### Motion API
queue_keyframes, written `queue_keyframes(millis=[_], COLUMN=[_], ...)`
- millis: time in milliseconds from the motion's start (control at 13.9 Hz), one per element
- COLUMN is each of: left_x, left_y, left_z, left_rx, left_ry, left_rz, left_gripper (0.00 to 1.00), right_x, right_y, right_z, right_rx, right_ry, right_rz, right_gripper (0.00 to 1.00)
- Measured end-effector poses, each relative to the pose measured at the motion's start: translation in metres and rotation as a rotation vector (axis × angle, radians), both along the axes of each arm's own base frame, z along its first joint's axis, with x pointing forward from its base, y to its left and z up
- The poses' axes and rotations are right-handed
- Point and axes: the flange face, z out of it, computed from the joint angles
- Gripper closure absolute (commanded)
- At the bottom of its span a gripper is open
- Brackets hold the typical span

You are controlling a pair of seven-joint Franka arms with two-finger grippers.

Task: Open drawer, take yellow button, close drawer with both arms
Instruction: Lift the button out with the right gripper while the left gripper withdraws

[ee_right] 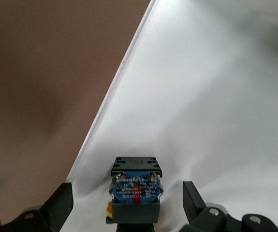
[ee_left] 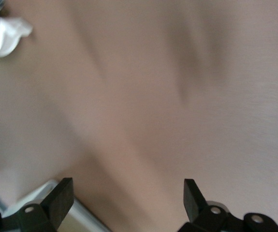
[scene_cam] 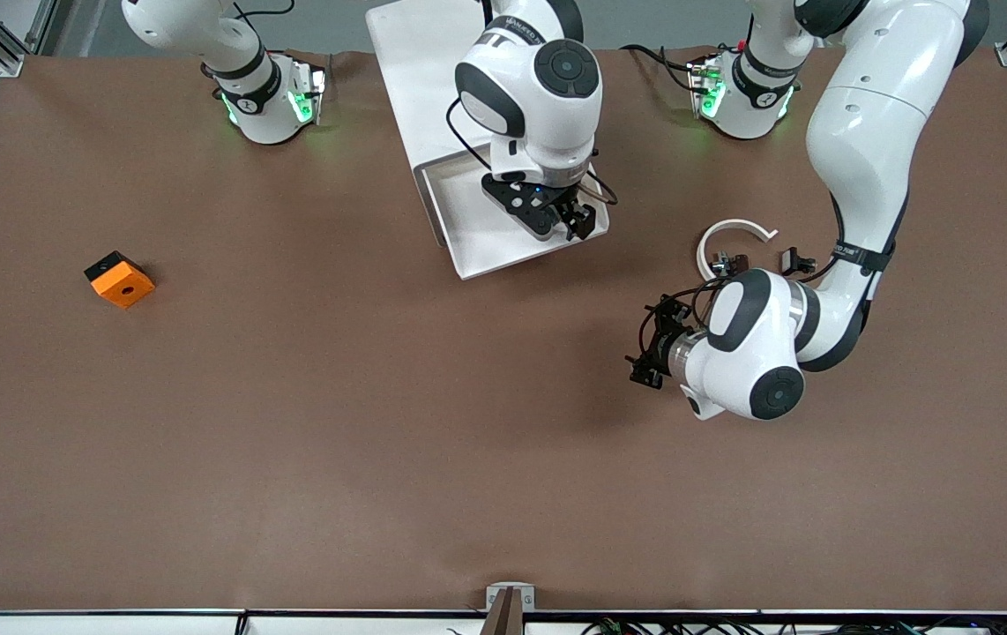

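Button (ee_right: 134,191) lying in open drawer (scene_cam: 477,242), right gripper (ee_right: 128,205) straddling it wide open, holding nothing: centring before closing advised; left gripper (scene_cam: 652,348) waiting open, empty.

Lying in the pulled-out drawer (scene_cam: 468,238), directly under the right gripper (scene_cam: 576,219): the button (ee_right: 135,191). Sitting near the right arm's end of the table (scene_cam: 380,423): a square block (scene_cam: 119,280). Resting beside the left arm: a curved strip (scene_cam: 731,235).
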Motion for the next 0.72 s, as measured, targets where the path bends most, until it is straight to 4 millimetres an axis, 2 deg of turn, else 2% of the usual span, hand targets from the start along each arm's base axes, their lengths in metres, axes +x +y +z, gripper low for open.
queue_keyframes(millis=[288,575,719], left_x=[0.015,0.033,0.038], left_y=[-0.007,-0.005,-0.004], left_z=[0.018,0.041,0.048], left_rx=[-0.024,-0.056,-0.029], left_ry=[-0.214,-0.397,-0.46], left_rz=[-0.189,-0.307,-0.376], left_gripper=[0.0,0.0,0.0], right_x=[0.006,0.006,0.006], right_y=[-0.004,-0.004,-0.004], right_z=[0.001,0.001,0.001], right_rx=[-0.01,-0.013,-0.013], right_ry=[-0.018,-0.022,-0.022], right_rz=[-0.003,0.0,0.0], right_gripper=[0.0,0.01,0.11])
